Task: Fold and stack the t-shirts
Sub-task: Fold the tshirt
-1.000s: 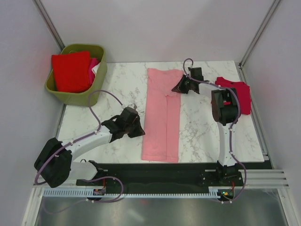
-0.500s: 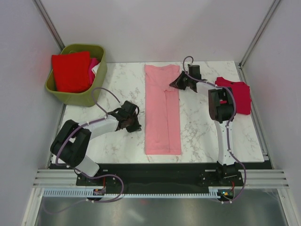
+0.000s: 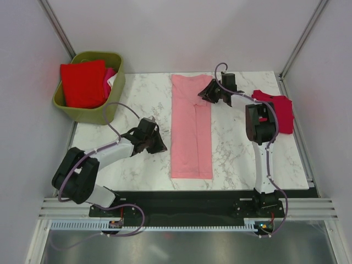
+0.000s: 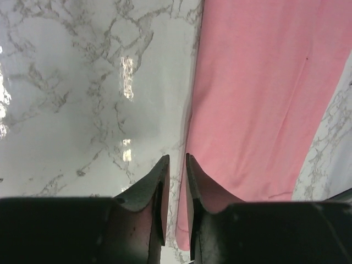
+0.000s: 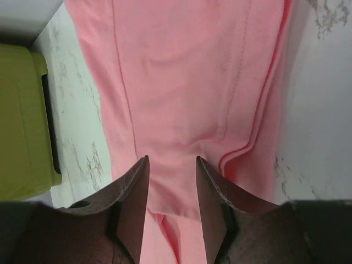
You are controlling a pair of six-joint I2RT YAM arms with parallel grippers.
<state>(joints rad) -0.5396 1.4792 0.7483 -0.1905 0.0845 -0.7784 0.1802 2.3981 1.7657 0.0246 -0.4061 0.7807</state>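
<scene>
As the light pink t-shirt [image 3: 191, 131] lay in a long strip on the table's [image 3: 236, 148] middle, our left gripper [image 4: 176, 170] was nearly closed and empty beside its edge. Our right gripper [image 5: 171, 170] hovered parted over the upper end. We judged both ends should be pinched evenly for a straight fold.

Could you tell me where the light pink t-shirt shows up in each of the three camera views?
Top external: the light pink t-shirt lies as a long folded strip at the table's centre, between the two arms.
Left wrist: it fills the right half, its edge beside the left gripper.
Right wrist: it covers most of the frame, under the right gripper.
Shared landmark: the marble table, beside the shirt in every view.
</scene>
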